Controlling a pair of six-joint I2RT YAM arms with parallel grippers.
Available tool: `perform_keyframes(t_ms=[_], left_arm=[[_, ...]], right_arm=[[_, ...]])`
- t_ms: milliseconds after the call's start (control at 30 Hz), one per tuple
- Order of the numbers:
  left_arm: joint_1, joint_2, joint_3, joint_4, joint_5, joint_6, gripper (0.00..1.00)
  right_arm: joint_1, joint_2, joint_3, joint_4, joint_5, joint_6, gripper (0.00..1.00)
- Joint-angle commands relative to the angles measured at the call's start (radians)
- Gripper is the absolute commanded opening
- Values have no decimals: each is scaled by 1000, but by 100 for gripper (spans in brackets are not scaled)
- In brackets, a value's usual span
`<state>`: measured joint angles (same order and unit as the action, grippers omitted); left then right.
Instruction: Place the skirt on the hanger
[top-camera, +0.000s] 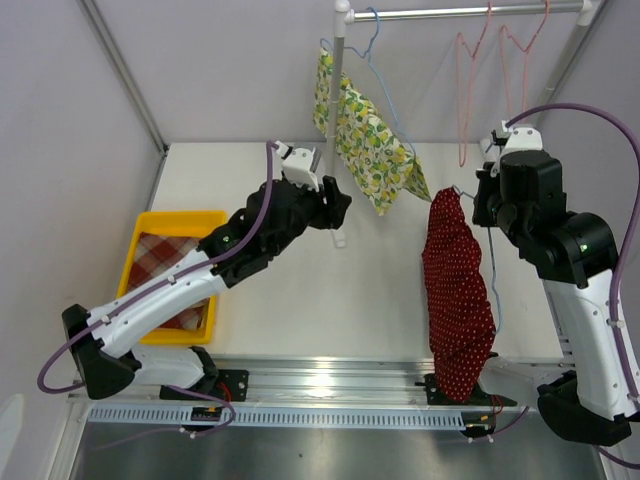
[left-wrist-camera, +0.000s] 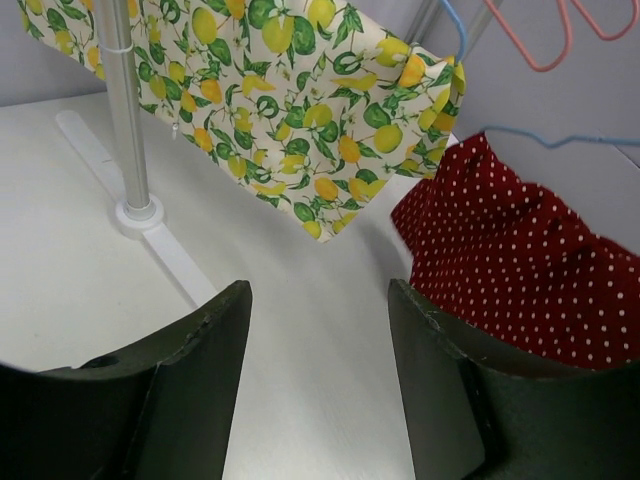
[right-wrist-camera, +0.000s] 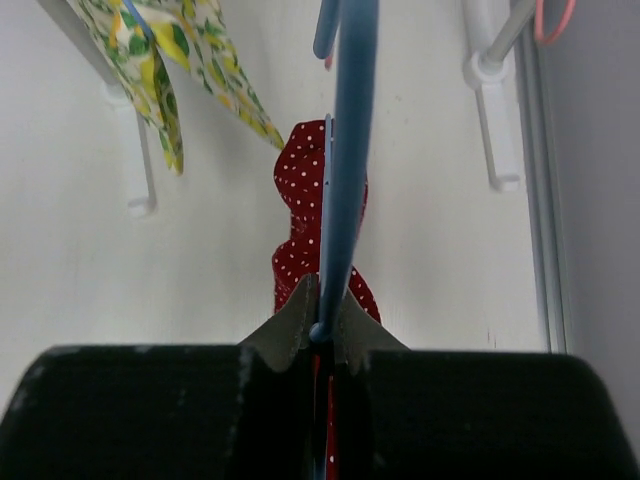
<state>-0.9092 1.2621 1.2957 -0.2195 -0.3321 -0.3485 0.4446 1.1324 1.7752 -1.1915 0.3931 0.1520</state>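
Observation:
A red white-dotted skirt (top-camera: 455, 290) hangs on a blue wire hanger (top-camera: 492, 270) above the right side of the table. My right gripper (top-camera: 478, 200) is shut on that hanger near its top. In the right wrist view the fingers (right-wrist-camera: 322, 320) pinch the blue hanger (right-wrist-camera: 345, 150), with the red skirt (right-wrist-camera: 300, 180) draped below. My left gripper (top-camera: 340, 205) is open and empty beside the rack pole, left of the skirt. In the left wrist view its gripper (left-wrist-camera: 320, 310) stands over bare table, with the red skirt (left-wrist-camera: 520, 270) to its right.
A clothes rack pole (top-camera: 340, 100) stands at the back centre. A lemon-print skirt (top-camera: 365, 140) hangs from its rail on a blue hanger. Pink hangers (top-camera: 465, 90) hang further right. A yellow bin (top-camera: 150, 225) holding plaid cloth (top-camera: 165, 255) sits at the left.

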Motion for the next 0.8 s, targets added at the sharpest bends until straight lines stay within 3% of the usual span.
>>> perform_keyframes(t_ms=[0,533,633,767], left_arm=[[13,-50,-24,8,24,-1,63],[26,-119,-98,-12,22,-7,63],[32,-130,-113,-12,22,-7,63],[39,-138,-121,-17,27,-9,63]], right_arm=[[-33,-13,21,170,-65,-86,0],[-69,96,75,357,-361,-114,0],[-67,102,76,371,-341,-120,0],[-69,147,112,362,-197,-135,0]])
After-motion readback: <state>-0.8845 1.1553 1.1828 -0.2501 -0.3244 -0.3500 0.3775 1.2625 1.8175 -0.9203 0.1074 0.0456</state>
